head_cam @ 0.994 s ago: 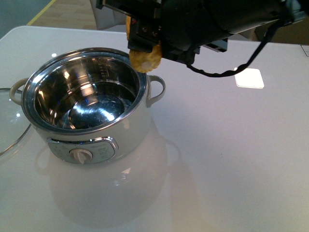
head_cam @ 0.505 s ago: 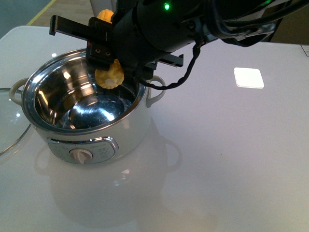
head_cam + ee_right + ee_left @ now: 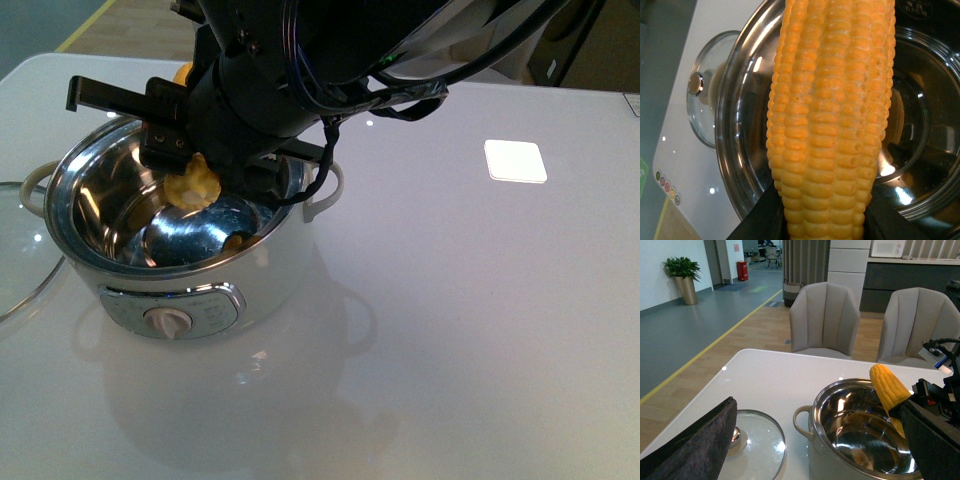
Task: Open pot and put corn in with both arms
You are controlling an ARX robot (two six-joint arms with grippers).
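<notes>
The cream-white pot (image 3: pixel 270 265) stands open at the table's left, its steel bowl empty. My right gripper (image 3: pixel 195 170) is shut on the yellow corn (image 3: pixel 195 185) and holds it tilted over the bowl, its lower end below the rim. The right wrist view shows the corn (image 3: pixel 832 120) between the black fingers (image 3: pixel 757 220) above the pot's bowl (image 3: pixel 920 125). In the left wrist view the corn (image 3: pixel 887 385) leans over the pot (image 3: pixel 840 420). My left gripper (image 3: pixel 815 450) is open and empty, with the glass lid and the pot seen between its fingers.
The glass lid (image 3: pixel 15 250) with its steel rim lies flat on the table left of the pot; it also shows in the left wrist view (image 3: pixel 757 445). A bright light patch (image 3: pixel 515 160) lies on the white table at the right. Chairs (image 3: pixel 825 320) stand beyond the far edge.
My right arm has moved left and down with the corn, from above the pot's back right rim to inside the bowl's opening. The pot and lid have not moved.
</notes>
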